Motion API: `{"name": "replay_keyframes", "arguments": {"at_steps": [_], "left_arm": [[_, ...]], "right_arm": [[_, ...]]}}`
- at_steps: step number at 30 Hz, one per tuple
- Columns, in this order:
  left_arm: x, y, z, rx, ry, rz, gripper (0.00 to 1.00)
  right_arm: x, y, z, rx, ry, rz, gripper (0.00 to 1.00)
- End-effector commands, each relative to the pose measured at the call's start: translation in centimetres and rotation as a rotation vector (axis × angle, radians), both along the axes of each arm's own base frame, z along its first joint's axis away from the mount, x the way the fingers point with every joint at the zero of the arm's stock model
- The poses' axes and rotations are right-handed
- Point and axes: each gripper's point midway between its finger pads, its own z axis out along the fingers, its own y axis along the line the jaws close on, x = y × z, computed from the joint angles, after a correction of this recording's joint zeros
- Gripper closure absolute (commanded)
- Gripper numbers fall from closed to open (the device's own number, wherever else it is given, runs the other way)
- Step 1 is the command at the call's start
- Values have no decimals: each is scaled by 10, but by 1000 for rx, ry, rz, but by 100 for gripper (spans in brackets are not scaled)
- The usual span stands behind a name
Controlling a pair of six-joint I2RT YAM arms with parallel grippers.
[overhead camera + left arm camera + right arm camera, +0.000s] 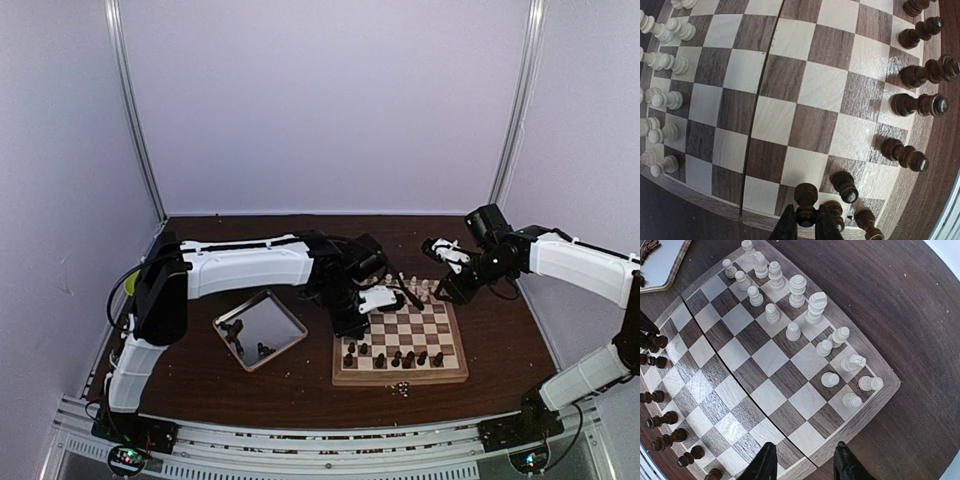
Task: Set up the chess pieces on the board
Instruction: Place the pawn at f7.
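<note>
The board (400,372) lies at table centre. Cream pieces (420,291) stand along its far rows, and they show in the right wrist view (790,300) too. Dark pieces (395,357) stand on the near rows. My left gripper (806,225) is shut on a dark pawn (806,200), held over the board's left near corner beside other dark pieces (845,186). In the top view the left gripper (352,322) is at the board's left edge. My right gripper (805,462) is open and empty above the board's right edge (860,430); the top view shows it (440,252) raised at the board's far right corner.
A square silver metal tray (285,338) with a few dark pieces (265,349) lies left of the board. Small crumbs (400,388) lie in front of the board. The dark wooden table (300,395) is walled by pale panels.
</note>
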Motion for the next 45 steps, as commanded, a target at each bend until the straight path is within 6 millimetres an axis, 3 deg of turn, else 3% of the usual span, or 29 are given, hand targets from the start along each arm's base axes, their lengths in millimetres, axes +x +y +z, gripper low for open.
{"name": "replay_keyframes", "arguments": {"at_steps": [1, 5, 11, 25, 33, 38, 45], "left_arm": [[4, -8, 4, -5, -38, -19, 84], [0, -22, 13, -50, -28, -46, 84], [-26, -43, 21, -114, 17, -175, 82], [-32, -44, 1, -50, 11, -230, 82], [-30, -45, 0, -42, -7, -225, 80], [-27, -53, 21, -105, -37, -217, 75], [-16, -46, 79, -196, -109, -198, 73]], "right_arm": [[4, 1, 4, 2, -3, 6, 60], [4, 1, 4, 2, -3, 8, 60], [3, 1, 5, 3, -4, 9, 60], [3, 0, 4, -2, -5, 10, 60], [3, 0, 3, -2, -2, 10, 60], [3, 1, 4, -1, -3, 10, 60], [2, 1, 5, 1, -5, 11, 60]]}}
